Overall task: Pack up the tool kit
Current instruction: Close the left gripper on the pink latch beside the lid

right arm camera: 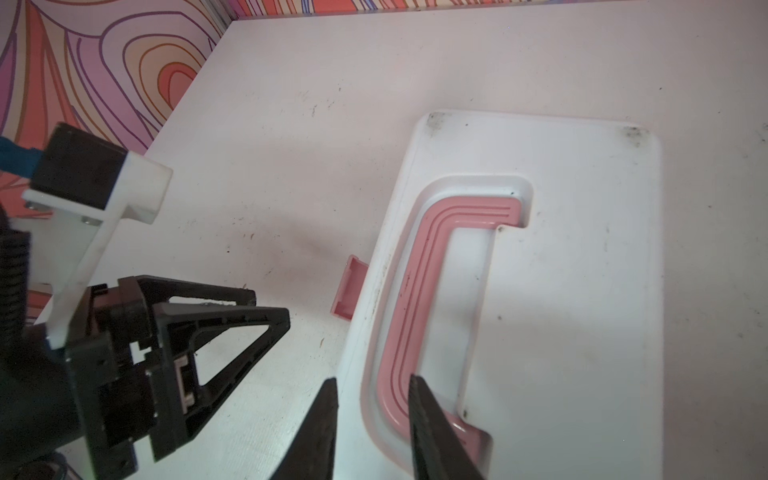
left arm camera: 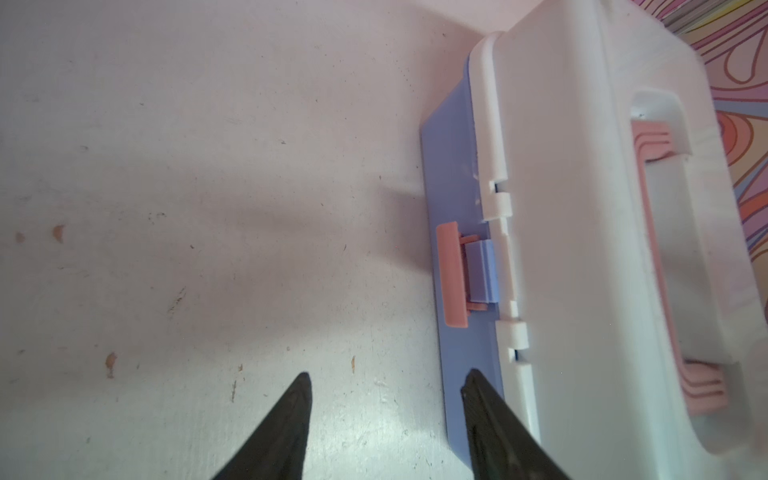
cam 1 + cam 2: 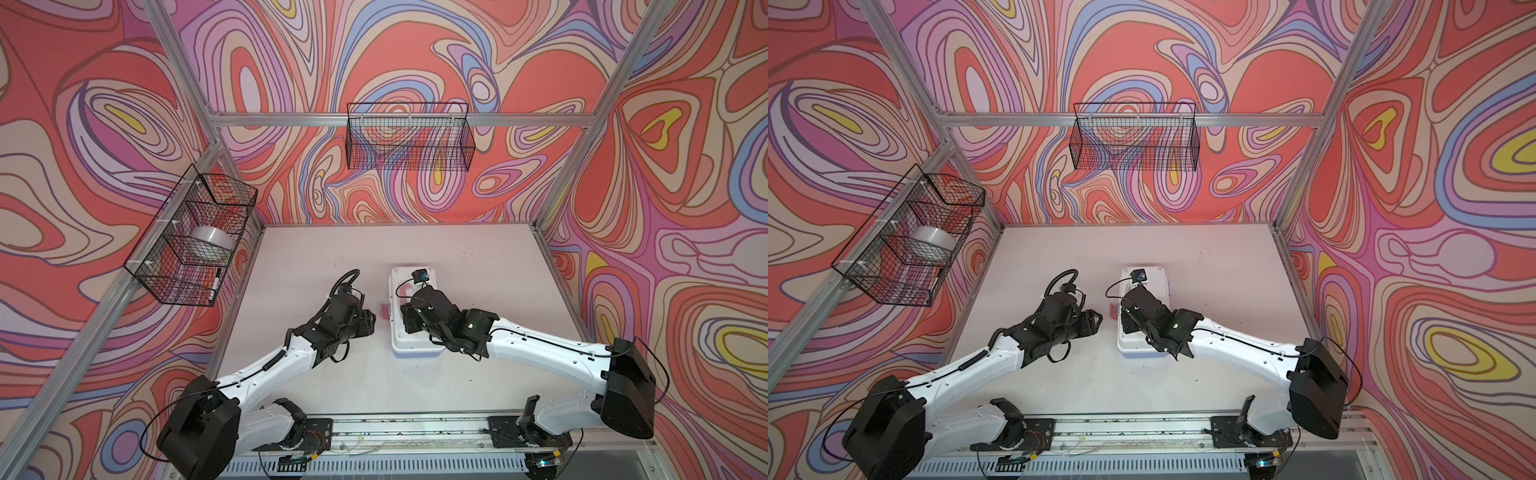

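Side basket: on your left wall hangs a black wire basket (image 3: 191,249), holding a pale tape roll (image 3: 212,244) and a marker (image 3: 216,284).
Left gripper: your left gripper (image 2: 388,374) hovers low over the desk (image 2: 187,187). Its jaws are apart with nothing between them, and it points at the box's left side from close by.
Latch: the pink latch (image 2: 453,274) sticks out sideways from that side, and the fingertips stand apart from it.
Back basket: a second wire basket (image 3: 409,137) hangs on the rear wall above the desk.
Tool kit: you find the tool kit (image 3: 411,348) just right of the desk's middle. Its white lid (image 1: 582,291) is down over a blue base (image 2: 449,166).
Handle: the pink handle (image 1: 415,291) lies flat in its recess in the lid.
Right gripper: your right gripper (image 1: 374,386) sits over the lid's left rim beside the handle, with its jaws a little apart and gripping nothing you can see. You cannot tell whether the tips press on the lid.
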Action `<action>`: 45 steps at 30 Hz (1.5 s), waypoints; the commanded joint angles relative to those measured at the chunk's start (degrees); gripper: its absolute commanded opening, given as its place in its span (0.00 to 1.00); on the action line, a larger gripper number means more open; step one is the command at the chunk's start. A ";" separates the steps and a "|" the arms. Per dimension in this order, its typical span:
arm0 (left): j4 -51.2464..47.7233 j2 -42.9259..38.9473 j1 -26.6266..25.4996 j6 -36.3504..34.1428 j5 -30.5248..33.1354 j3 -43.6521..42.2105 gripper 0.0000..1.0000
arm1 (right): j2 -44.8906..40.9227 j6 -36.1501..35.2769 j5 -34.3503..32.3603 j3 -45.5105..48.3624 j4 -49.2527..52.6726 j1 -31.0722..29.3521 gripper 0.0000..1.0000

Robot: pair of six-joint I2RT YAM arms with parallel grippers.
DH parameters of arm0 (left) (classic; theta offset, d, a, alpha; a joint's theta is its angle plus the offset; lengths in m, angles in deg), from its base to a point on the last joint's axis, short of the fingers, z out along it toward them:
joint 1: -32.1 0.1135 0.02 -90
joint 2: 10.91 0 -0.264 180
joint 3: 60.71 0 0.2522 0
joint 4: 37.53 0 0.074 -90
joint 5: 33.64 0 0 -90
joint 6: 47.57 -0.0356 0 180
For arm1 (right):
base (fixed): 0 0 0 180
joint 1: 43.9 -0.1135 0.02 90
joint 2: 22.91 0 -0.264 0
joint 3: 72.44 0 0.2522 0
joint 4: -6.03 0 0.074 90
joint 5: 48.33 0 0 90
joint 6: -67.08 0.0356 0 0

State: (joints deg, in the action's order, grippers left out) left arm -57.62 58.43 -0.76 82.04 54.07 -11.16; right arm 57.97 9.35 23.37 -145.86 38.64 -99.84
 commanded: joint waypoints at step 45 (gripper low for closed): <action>9.24 19.11 2.01 1.69 -8.44 9.32 0.05 | -1.16 2.20 -3.44 3.21 1.51 0.28 0.30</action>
State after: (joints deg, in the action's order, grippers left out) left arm -48.81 77.36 1.10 83.20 45.88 -3.68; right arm 57.97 11.10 21.20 -143.30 39.28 -99.80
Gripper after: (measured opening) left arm 0.099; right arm 0.297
